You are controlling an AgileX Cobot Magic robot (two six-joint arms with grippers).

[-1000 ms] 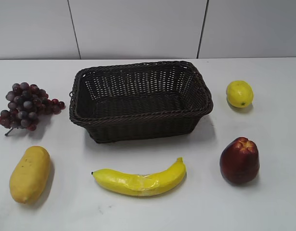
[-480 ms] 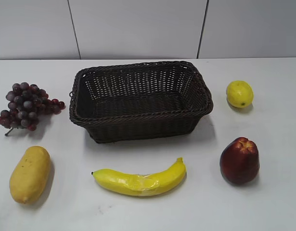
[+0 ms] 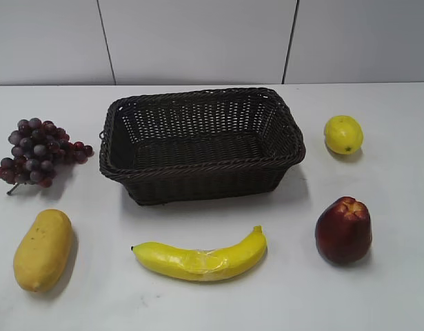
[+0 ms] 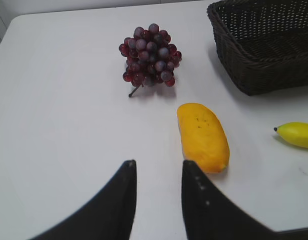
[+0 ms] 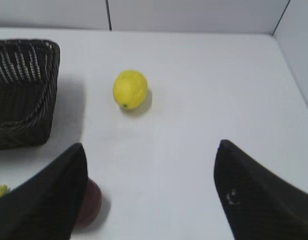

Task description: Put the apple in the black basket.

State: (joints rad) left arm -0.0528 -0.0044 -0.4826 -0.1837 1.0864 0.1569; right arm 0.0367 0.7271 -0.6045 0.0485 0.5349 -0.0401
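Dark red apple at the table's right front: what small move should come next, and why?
Probably lower the right gripper toward the dark red lumpy-topped apple. Its jaws stand wide open and hold nothing, the apple peeks out beside its left finger, and the apple sits untouched on the table, outside the black woven wicker basket.

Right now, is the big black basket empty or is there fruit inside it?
Empty. The black basket shows only its bare woven floor and walls. The apple sits outside it on the table, off to its right.
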